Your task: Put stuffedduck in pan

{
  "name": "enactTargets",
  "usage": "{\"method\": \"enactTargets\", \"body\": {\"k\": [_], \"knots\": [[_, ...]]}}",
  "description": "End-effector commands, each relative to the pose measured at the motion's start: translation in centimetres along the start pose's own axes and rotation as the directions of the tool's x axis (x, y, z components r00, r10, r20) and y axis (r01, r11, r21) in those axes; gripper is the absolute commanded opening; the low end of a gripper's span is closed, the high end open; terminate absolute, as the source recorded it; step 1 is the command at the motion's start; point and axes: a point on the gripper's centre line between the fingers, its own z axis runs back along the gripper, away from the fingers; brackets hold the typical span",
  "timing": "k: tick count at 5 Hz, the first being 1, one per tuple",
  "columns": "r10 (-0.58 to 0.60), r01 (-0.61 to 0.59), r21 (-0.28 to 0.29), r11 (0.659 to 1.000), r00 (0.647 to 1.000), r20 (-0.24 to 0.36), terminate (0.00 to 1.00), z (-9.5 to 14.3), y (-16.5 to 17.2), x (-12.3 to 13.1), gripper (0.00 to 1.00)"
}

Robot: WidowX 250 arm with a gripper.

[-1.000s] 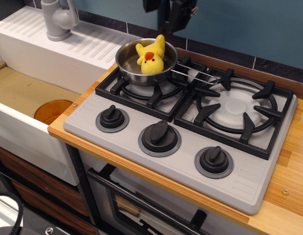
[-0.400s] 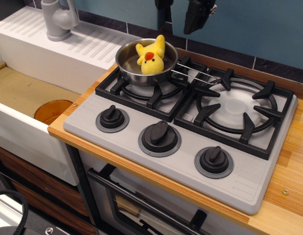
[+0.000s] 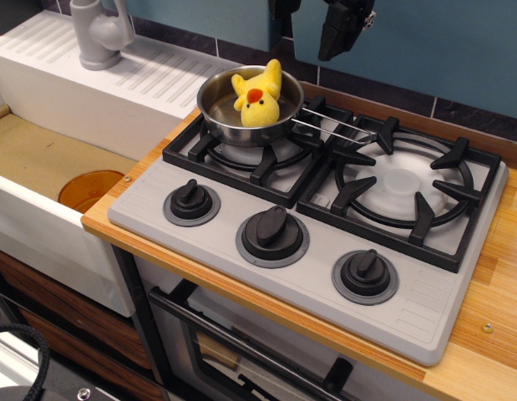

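The stuffedduck (image 3: 258, 100), yellow and fuzzy with an orange-red beak, lies inside the pan (image 3: 211, 110). The pan is a shiny steel saucepan on the back left burner, with its wire handle (image 3: 335, 127) pointing right. My gripper (image 3: 312, 21) hangs at the top edge of the view, above and behind the pan and apart from it. Its two dark fingers (image 3: 340, 32) stand spread with nothing between them. Most of the gripper is cut off by the frame.
The grey stove has three black knobs (image 3: 271, 234) in front and a bare right burner (image 3: 403, 184). On the left is a sink holding a round orange disc (image 3: 89, 189), with a grey faucet (image 3: 99, 33) behind it. A wooden counter (image 3: 492, 292) surrounds the stove.
The gripper has risen and shifted right, away from above the pan, and its fingers now stand apart. The duck and pan have not moved.
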Motion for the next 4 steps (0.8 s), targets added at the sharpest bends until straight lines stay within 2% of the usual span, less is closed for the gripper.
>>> {"method": "enactTargets", "body": {"k": [1,2,3,4], "knots": [[0.014,-0.014,0.002,1.000,0.999,0.032,0.00,2.3,0.0,0.6,1.00],[0.020,-0.020,0.003,1.000,0.999,0.026,0.00,2.5,-0.2,0.5,1.00],[0.029,-0.029,0.034,0.999,0.999,-0.018,0.00,2.4,-0.5,0.7,1.00],[0.049,-0.048,0.033,0.998,0.999,-0.020,1.00,2.1,-1.1,0.7,1.00]]}}
